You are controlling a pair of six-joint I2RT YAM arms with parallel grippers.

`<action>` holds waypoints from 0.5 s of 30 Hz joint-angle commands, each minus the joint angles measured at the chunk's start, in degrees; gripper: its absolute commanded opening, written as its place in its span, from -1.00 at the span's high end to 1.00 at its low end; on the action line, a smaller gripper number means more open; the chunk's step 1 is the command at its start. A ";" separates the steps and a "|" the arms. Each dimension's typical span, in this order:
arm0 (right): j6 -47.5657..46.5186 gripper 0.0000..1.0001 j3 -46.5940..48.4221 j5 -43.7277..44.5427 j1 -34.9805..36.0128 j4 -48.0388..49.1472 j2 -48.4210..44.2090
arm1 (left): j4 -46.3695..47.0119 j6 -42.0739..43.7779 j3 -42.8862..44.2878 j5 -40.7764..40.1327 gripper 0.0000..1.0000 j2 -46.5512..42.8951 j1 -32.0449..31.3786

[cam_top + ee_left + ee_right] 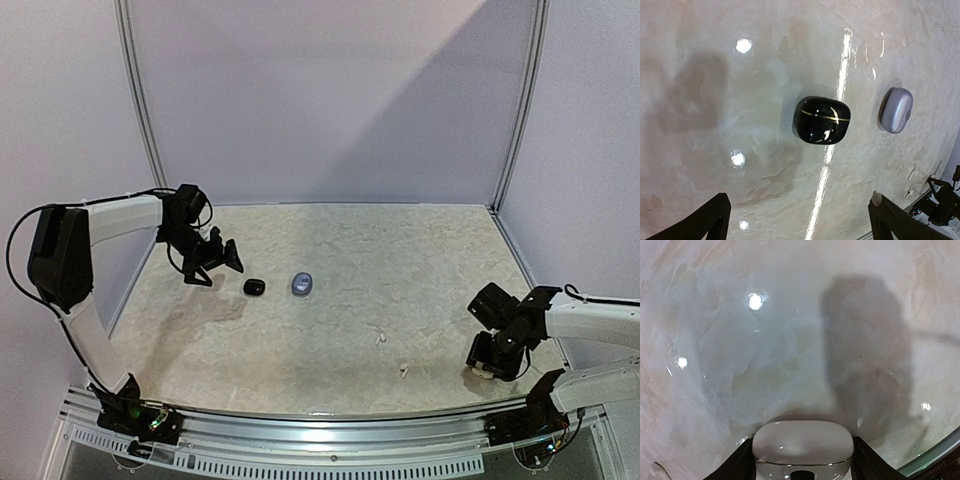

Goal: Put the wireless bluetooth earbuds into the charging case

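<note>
The left gripper [222, 258] hangs wide open near the black case [821, 120], upper left of the top view. The right gripper [803, 452] pinches the white case [802, 436] at lower right — glossy, rounded, could squirt out. The white earbuds [380, 338] lie loose at lower centre — easily knocked.

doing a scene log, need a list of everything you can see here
black case: 1, glossy black, left part of table
grey case: 1, bluish grey, just right of black case
white case: 1, white, between right fingers
earbuds: 2, white, loose, centre-right near front edge
table: 1, pale marbled
left fingers: 2, black, open, above black case
right fingers: 2, black, against white case's sides
</note>
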 commanded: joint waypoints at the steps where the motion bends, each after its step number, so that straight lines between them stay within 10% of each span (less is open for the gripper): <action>1: 0.47 -0.15 -1.99 -0.50 -0.44 1.85 -1.31 | -3.03 1.04 0.20 0.61 -0.94 -0.14 0.47; 7: -3.19 0.42 -0.44 0.38 -0.41 1.60 -3.36 | -3.23 3.10 1.30 2.60 -0.88 -1.92 0.16; 15: -18.18 0.71 14.74 10.00 6.15 7.95 -8.25 | -2.68 13.30 6.62 8.45 -0.71 -7.67 -0.26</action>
